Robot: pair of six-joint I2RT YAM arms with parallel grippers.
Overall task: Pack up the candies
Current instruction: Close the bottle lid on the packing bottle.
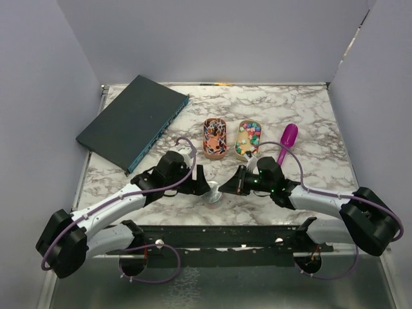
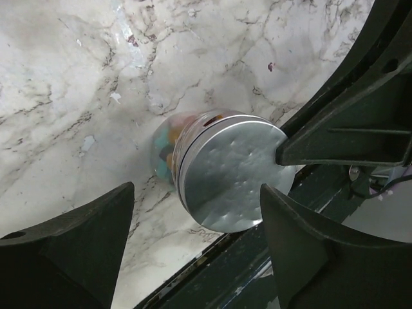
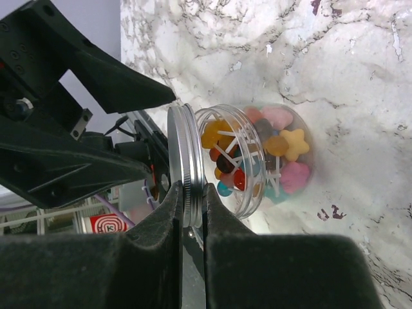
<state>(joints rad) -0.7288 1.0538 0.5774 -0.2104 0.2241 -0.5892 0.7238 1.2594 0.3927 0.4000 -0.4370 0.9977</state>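
A clear jar (image 3: 270,161) with coloured candies (image 3: 286,145) inside is held tilted over the marble table; it also shows in the top view (image 1: 214,193) and the left wrist view (image 2: 166,149). A silver screw lid (image 3: 185,161) sits at the jar's mouth. My right gripper (image 3: 192,196) is shut on the lid's rim, pinching it edge-on. The lid's flat top faces the left wrist camera (image 2: 232,174). My left gripper (image 2: 196,241) is open, its fingers (image 2: 84,248) wide apart on either side of the lid and not touching it. More candies lie in two small oval trays (image 1: 214,153) (image 1: 237,136).
A purple scoop (image 1: 287,140) lies right of the trays. A dark flat box (image 1: 132,122) lies at the back left. The table's front edge with a dark rail (image 1: 219,235) runs just in front of the jar. Grey walls enclose the table.
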